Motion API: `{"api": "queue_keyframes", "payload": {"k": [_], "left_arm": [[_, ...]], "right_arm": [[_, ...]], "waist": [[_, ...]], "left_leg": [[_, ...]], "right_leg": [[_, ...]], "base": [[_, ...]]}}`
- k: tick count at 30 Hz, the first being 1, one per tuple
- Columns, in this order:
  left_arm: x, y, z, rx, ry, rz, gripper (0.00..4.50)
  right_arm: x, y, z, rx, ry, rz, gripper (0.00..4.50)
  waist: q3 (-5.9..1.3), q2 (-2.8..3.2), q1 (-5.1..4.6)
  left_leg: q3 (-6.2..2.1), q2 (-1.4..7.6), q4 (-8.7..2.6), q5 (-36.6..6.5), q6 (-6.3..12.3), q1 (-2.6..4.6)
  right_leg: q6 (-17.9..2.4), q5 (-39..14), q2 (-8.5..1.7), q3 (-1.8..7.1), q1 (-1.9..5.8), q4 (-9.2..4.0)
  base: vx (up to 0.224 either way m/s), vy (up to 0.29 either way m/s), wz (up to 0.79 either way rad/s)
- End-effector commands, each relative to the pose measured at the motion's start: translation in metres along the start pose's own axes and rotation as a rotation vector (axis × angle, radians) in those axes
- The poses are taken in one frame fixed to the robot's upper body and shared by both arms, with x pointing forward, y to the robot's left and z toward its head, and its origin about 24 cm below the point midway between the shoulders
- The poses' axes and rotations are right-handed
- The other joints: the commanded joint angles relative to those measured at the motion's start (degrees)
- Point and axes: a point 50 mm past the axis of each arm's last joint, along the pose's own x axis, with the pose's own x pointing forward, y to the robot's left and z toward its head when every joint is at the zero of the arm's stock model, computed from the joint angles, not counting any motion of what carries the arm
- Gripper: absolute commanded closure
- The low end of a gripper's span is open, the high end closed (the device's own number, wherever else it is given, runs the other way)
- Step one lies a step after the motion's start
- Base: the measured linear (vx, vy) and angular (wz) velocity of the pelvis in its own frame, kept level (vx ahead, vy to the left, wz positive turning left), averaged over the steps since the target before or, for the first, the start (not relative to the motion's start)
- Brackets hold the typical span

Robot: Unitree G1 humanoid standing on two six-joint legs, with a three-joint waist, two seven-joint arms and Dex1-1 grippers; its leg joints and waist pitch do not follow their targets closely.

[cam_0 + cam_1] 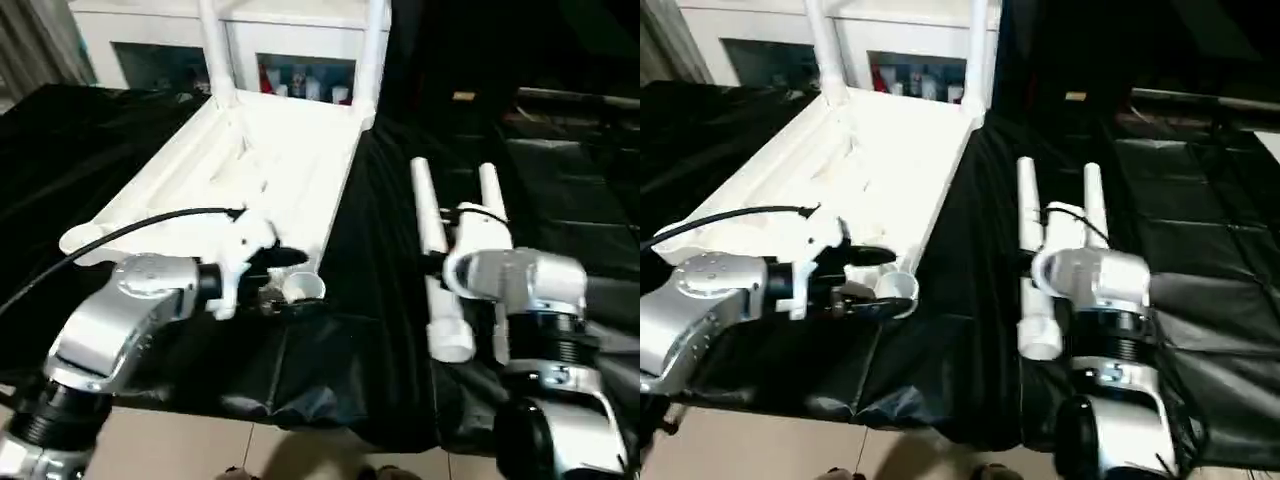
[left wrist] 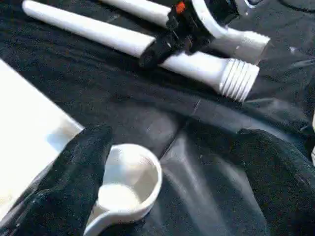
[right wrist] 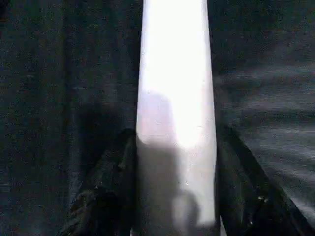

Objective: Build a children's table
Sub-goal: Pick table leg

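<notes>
Right gripper [image 3: 174, 216] straddles long white tapered plastic leg [image 3: 175, 108], contact unclear; left gripper [image 2: 167, 187] open at empty round corner socket [image 2: 129, 184]

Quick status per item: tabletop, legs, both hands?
tabletop: upside down on the black cloth, two legs standing in its far corner sockets
near corner socket: empty
two loose legs: lying side by side on the cloth
left hand: open, around the empty socket
right hand: fingers astride one loose leg
</notes>
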Motion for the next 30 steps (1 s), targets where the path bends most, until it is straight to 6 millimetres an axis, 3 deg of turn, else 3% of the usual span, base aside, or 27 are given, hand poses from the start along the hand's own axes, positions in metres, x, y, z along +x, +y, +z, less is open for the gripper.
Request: {"api": "queue_keyframes", "payload": {"k": [1, 2, 3, 4, 5, 6, 7, 8, 9, 11, 12, 13, 16, 20, 23, 26, 30], "left_arm": [[-0.005, 0.008, 0.007, 0.029, 0.0, 0.024, 0.0], [-0.006, 0.016, 0.009, 0.034, 0.0, 0.053, 0.0], [-0.006, 0.018, 0.01, 0.035, -0.001, 0.061, 0.0], [-0.006, 0.021, 0.012, 0.028, -0.025, 0.073, 0.0], [-0.006, 0.021, 0.012, 0.028, -0.025, 0.073, 0.0], [-0.006, 0.023, 0.015, 0.015, -0.059, 0.089, 0.0], [-0.006, 0.023, 0.016, 0.007, -0.079, 0.092, 0.0], [-0.005, 0.024, 0.019, -0.002, -0.105, 0.101, 0.0], [-0.005, 0.025, 0.021, -0.008, -0.121, 0.105, 0.0], [-0.003, 0.028, 0.03, -0.049, -0.19, 0.13, 0.0], [-0.002, 0.028, 0.032, -0.058, -0.204, 0.136, 0.0], [0.003, 0.033, 0.045, -0.123, -0.295, 0.174, 0.0], [0.013, 0.041, 0.069, -0.276, -0.455, 0.204, 0.0], [0.02, 0.042, 0.087, -0.415, -0.573, 0.164, 0.0], [0.025, 0.028, 0.096, -0.439, -0.598, 0.035, 0.0], [0.03, 0.018, 0.094, -0.468, -0.58, -0.024, 0.0], [0.029, 0.02, 0.093, -0.514, -0.6, -0.002, 0.0]], "right_arm": [[-0.002, 0.011, 0.015, -0.01, -0.062, 0.037, 2.75], [-0.003, 0.015, 0.023, -0.006, -0.105, 0.049, 2.75], [-0.003, 0.018, 0.026, -0.005, -0.122, 0.057, 2.75], [-0.005, 0.019, 0.03, -0.007, -0.146, 0.065, 2.75], [-0.005, 0.019, 0.03, -0.007, -0.146, 0.065, 2.75], [-0.008, 0.021, 0.036, -0.002, -0.19, 0.08, 2.75], [-0.01, 0.022, 0.04, 0.009, -0.22, 0.093, 2.75], [-0.015, 0.024, 0.047, 0.022, -0.285, 0.112, 2.75], [-0.018, 0.025, 0.052, 0.03, -0.325, 0.124, 2.75], [-0.03, 0.029, 0.065, 0.043, -0.451, 0.218, 2.75], [-0.032, 0.03, 0.067, 0.044, -0.468, 0.236, 2.75], [-0.044, 0.035, 0.074, 0.099, -0.514, 0.348, 2.75], [-0.057, 0.048, 0.074, 0.133, -0.535, 0.584, 2.76], [-0.062, 0.052, 0.069, 0.115, -0.56, 0.652, 2.76], [-0.067, 0.056, 0.069, 0.12, -0.584, 0.693, 2.76], [-0.075, 0.061, 0.068, 0.117, -0.602, 0.775, 2.76], [-0.081, 0.069, 0.064, 0.042, -0.608, 0.838, 2.76]], "waist": [[-4.79, 0.09, 0.35], [-5.16, -0.05, 0.5], [-4.69, 0.02, 0.62], [-4.72, 0.26, 0.72], [-4.73, 0.14, 0.71], [-4.81, 0.76, 0.85], [-4.84, 0.39, 0.86], [-5.03, 0.9, 1.04], [-5.12, 0.59, 1.0], [-5.45, 1.12, 1.37], [-5.39, 0.92, 1.26], [-5.5, 0.86, 1.56], [-5.58, 0.56, 2.08], [-5.71, 0.38, 2.28], [-5.74, 0.25, 2.33], [-5.73, 0.26, 2.35], [-5.56, 0.01, 2.23]], "left_leg": [[0.51, -0.28, -3.16, -7.7, -2.34, 0.46], [0.49, -0.24, -3.05, -7.5, -2.37, 0.55], [0.47, -0.27, -3.11, -8.0, -2.49, 0.34], [0.44, -0.32, -3.09, -9.0, -2.72, 0.45], [0.49, -0.28, -3.06, -9.2, -2.77, 0.48], [0.36, -0.23, -3.05, -9.0, -2.94, 0.45], [0.47, -0.26, -3.01, -9.0, -2.94, 0.44], [0.37, -0.24, -2.95, -8.6, -3.04, 0.5], [0.38, -0.25, -2.92, -8.1, -2.91, 0.28], [0.31, -0.19, -2.74, -7.9, -2.66, 0.36], [0.42, -0.24, -2.72, -8.0, -2.45, 0.22], [0.62, -0.35, -2.5, -8.4, -1.94, 0.52], [0.39, -0.35, -2.5, -8.3, -1.17, 0.23], [0.38, -0.53, -2.27, -6.9, -0.48, -0.3], [0.46, -0.54, -2.28, -6.9, -0.55, -0.13], [0.37, -0.43, -2.3, -6.3, 0.03, -0.26], [0.43, -0.47, -2.32, -7.0, 0.3, -0.29]], "right_leg": [[-8.0, -10.7, -2.76, 2.33, 3.39, -3.67], [-8.2, -10.2, -2.81, 2.34, 3.54, -3.53], [-8.1, -10.5, -2.85, 2.4, 3.34, -3.57], [-7.8, -11.9, -2.91, 2.38, 3.38, -3.68], [-7.7, -12.0, -2.96, 2.42, 3.37, -3.75], [-7.8, -11.6, -2.98, 2.42, 3.42, -3.56], [-7.8, -10.9, -2.86, 2.42, 3.43, -3.65], [-8.0, -10.2, -2.89, 2.4, 3.48, -3.44], [-8.3, -8.5, -2.83, 2.38, 3.62, -3.33], [-9.1, -6.4, -2.81, 2.28, 3.72, -3.03], [-9.3, -5.6, -2.64, 2.32, 3.77, -3.01], [-9.9, -4.4, -2.45, 2.42, 3.75, -3.09], [-10.4, -4.9, -2.64, 2.21, 4.07, -2.98], [-10.8, -5.0, -2.74, 2.2, 4.46, -3.19], [-10.2, -8.4, -2.8, 2.1, 4.27, -3.52], [-10.1, -7.3, -2.62, 2.04, 4.19, -3.42], [-8.5, -9.3, -2.5, 2.04, 4.24, -3.88]], "base": [[0.0, 0.0, 0.0], [0.0, 0.0, 0.0], [0.0, 0.0, 0.0], [0.0, 0.0, 0.0], [0.0, 0.0, 0.0], [0.0, 0.0, 0.0], [0.0, 0.0, 0.0], [0.0, 0.0, 0.0], [0.0, 0.0, 0.0], [0.0, 0.0, 0.0], [0.0, 0.0, 0.0], [0.0, 0.0, 0.0], [0.0, 0.0, 0.0], [0.0, 0.0, 0.0], [0.0, 0.0, 0.0], [0.0, 0.0, 0.0], [0.0, 0.0, 0.0]]}}
